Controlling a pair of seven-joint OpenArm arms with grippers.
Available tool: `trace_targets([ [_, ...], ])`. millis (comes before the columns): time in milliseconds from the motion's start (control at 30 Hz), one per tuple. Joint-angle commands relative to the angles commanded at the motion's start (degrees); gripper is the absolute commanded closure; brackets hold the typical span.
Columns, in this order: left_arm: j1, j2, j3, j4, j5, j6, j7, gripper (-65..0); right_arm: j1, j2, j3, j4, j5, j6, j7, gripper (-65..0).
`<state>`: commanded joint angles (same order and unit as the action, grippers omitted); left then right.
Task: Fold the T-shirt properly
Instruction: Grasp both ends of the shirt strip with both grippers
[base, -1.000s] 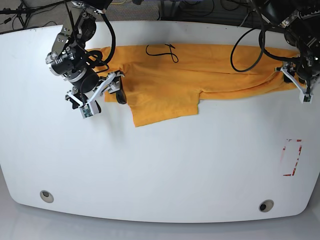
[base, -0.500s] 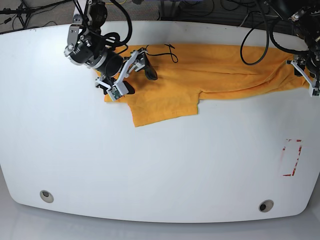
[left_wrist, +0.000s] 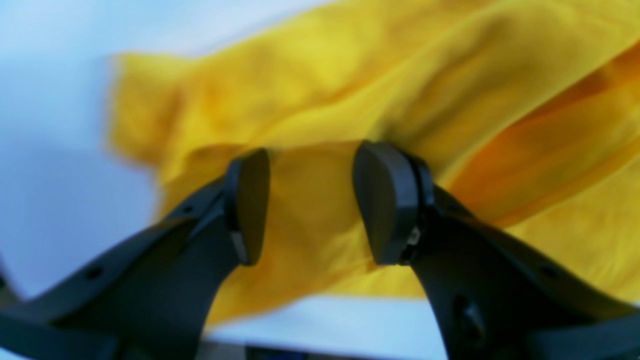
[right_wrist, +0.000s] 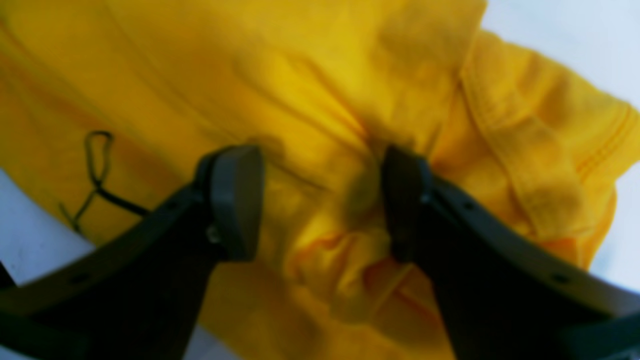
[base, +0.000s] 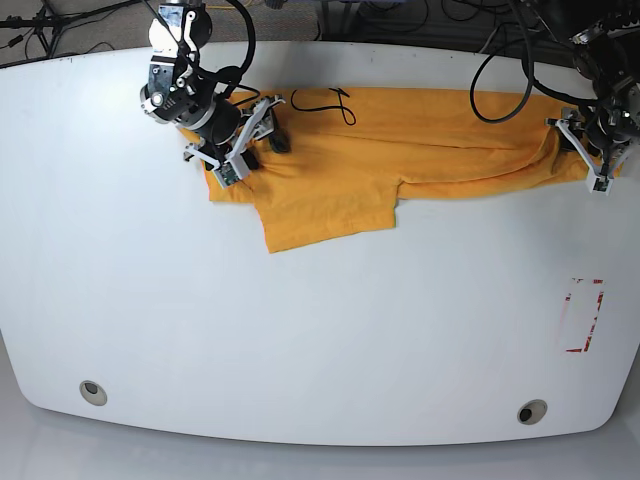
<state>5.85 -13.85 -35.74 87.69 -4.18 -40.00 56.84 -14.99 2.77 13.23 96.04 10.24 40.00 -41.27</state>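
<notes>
**Mia:** What is under everything?

**Ben:** A big white table (base: 320, 330) with round corners. It looks smooth and a bit shiny. There are two small round holes near its front edge, and a red marked box (base: 583, 315) on the side. Behind the table the floor is dark, with black cables (base: 60, 25) lying on it.

**Mia:** Where is the T-shirt (base: 420, 135)?

**Ben:** It lies flat along the back part of the table, spread long from side to side. It is soft orange-yellow cloth with folds and wrinkles. One flap hangs toward the front. Some black curly writing (base: 325, 100) peeks out at its back edge.

**Mia:** What does the arm on the left of the base view do?

**Ben:** That is the right gripper (right_wrist: 320, 200). It bends down over that end of the shirt. Its two dark, flat fingers are spread apart, with bunched cloth between them. They squeeze nothing.

**Mia:** And the other side?

**Ben:** The left gripper (left_wrist: 310, 200) reaches down at the far end of the shirt, near its edge. Its fingers are spread apart too, over the cloth. That picture is blurry.
</notes>
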Motion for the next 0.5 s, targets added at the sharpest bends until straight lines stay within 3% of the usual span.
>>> trace_targets([
  [167,-1.5,0.2,3.4,-2.1,0.0,0.0,-0.7,-28.1,0.1,1.0,4.3,-2.2,0.0,0.00,1.8,-33.3],
  [300,-2.6,0.5,4.8,-2.3,0.0,0.0,0.6,-28.1,0.7,4.0,6.2,-4.0,0.0,0.00,2.3,-33.3],
  [500,-3.5,3.4,6.6,-1.2,0.0,0.0,3.3,-28.1,1.8,6.8,8.5,-7.0,0.0,0.00,2.3,-33.3],
])
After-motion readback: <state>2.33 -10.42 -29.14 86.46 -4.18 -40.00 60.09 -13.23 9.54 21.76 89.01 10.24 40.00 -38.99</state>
